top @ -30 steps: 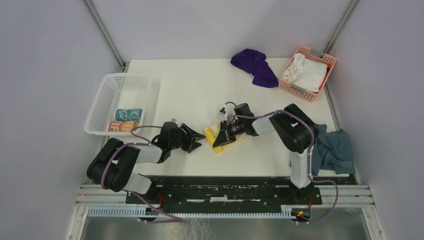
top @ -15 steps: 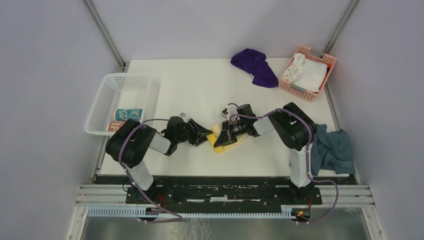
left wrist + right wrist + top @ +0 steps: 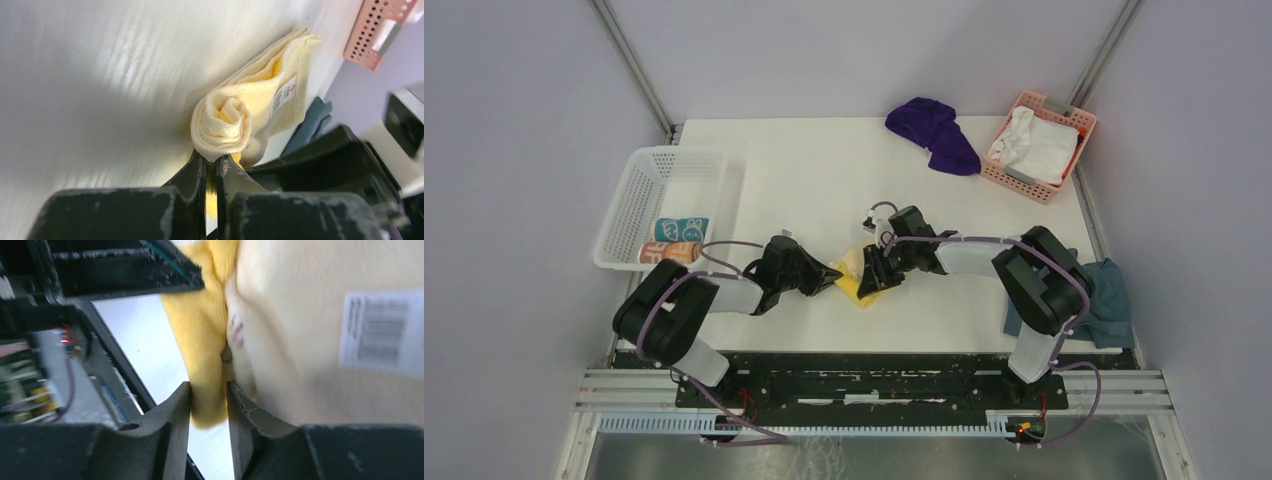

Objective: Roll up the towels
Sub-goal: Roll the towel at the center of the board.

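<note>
Both arms low, reaching inward, tips almost meeting in middle. Left arm point(image 3: 669, 315): elbow bunched near base, forearm running right. Left gripper point(image 3: 212, 161) clamped tight, jaws practically touching, pinching end of pale yellow towel point(image 3: 220, 122). Right arm point(image 3: 1044, 285): forearm running left, wrist tipped down. Right gripper point(image 3: 208, 388) parted a bit, narrow gap, towel edge hanging loose in it.

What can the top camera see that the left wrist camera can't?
Only the top camera: the white basket holding two rolled towels, and the purple towel. Only the left wrist camera: the yellow towel's spiral end, its label, and the left pincer shut on its edge. Both: the yellow towel and pink basket.
</note>
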